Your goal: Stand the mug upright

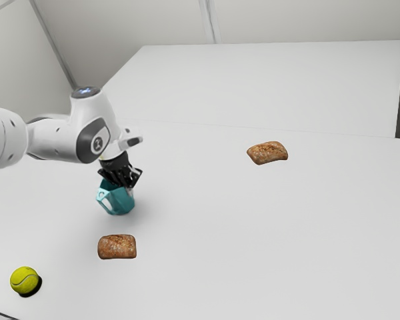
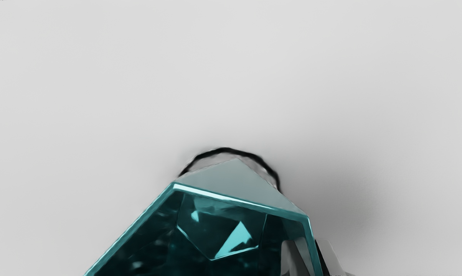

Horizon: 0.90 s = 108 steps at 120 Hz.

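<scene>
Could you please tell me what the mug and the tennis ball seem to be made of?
The teal mug looks like glazed ceramic or glossy plastic: its faceted inside shows bright, sharp-edged highlights. The tennis ball looks like matte yellow felt, probably over rubber, judging by its dull surface and pale curved seam.

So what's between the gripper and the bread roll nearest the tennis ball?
The teal mug, per the exterior view: directly past the gripper on the way to that bread roll. Wrist view: jaws straddle its wall.
</scene>
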Each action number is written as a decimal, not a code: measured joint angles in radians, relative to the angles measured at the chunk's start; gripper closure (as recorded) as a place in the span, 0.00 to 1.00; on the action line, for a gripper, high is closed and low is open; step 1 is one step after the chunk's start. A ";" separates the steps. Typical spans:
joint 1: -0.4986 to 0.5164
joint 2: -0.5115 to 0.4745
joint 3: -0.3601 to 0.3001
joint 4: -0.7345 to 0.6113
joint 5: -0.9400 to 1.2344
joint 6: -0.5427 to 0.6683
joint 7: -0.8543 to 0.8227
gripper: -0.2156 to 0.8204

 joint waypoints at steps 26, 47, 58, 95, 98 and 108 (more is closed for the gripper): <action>0.018 0.003 -0.001 0.000 0.002 -0.002 -0.024 0.96; 0.012 0.000 -0.001 0.000 -0.004 -0.004 -0.026 0.77; 0.012 -0.003 -0.001 0.004 -0.006 -0.006 -0.023 0.58; 0.003 -0.049 -0.001 0.096 0.016 -0.079 -0.010 0.29; 0.005 -0.054 -0.002 0.108 0.018 -0.090 -0.009 0.29; 0.015 -0.063 -0.004 0.170 0.025 -0.136 0.001 0.26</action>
